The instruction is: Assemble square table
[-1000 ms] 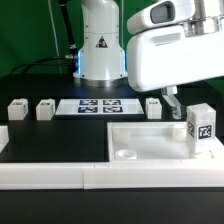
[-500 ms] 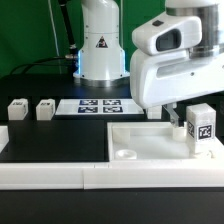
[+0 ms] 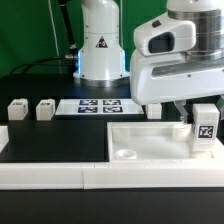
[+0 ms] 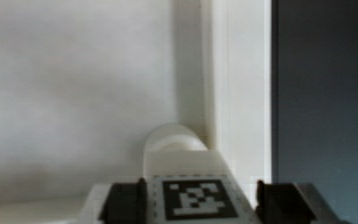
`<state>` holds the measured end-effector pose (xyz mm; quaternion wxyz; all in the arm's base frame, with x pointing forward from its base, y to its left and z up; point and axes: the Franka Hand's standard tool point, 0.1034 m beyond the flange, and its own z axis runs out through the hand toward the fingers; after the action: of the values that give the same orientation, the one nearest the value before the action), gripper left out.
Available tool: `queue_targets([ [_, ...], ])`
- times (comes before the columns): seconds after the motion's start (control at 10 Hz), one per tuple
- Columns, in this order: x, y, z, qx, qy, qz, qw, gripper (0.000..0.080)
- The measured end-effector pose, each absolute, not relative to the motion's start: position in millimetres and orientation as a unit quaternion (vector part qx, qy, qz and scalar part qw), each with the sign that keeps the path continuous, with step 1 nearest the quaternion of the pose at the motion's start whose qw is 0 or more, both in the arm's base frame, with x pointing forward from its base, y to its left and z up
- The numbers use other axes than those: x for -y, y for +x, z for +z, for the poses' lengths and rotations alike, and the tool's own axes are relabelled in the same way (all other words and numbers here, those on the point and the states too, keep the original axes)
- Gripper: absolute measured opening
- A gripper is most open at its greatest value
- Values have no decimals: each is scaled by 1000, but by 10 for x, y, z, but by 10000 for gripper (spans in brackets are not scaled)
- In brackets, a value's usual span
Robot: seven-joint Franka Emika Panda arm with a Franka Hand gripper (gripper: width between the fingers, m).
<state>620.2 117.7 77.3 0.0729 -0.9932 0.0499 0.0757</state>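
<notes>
Jaws closed narrow on the small white tagged leg, which stands upright on the white plastic square slab, at its corner on the exterior view's right. Socket under the leg is hidden. Risk: a tilted leg jams there, or the slab skids on the black tabletop.

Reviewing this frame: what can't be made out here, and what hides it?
1. Another leg: exterior view, partly hidden behind the arm's white housing.
2. Slab: its front socket at the exterior view's right is hidden by the tagged leg.
</notes>
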Motion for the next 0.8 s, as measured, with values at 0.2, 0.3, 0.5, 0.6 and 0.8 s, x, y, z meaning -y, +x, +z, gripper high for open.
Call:
queue_targets([
  [0.2, -1189, 6200, 773, -113, -988, 80, 69, 296],
  [0.3, -1207, 6214, 760, -164, -982, 74, 65, 296],
  [0.5, -1267, 6151, 726, -273, -959, 46, 60, 296],
  [0.6, -1294, 6157, 720, -330, -941, 42, 60, 296],
  [0.8, -1354, 6186, 704, -460, -884, 31, 76, 297],
])
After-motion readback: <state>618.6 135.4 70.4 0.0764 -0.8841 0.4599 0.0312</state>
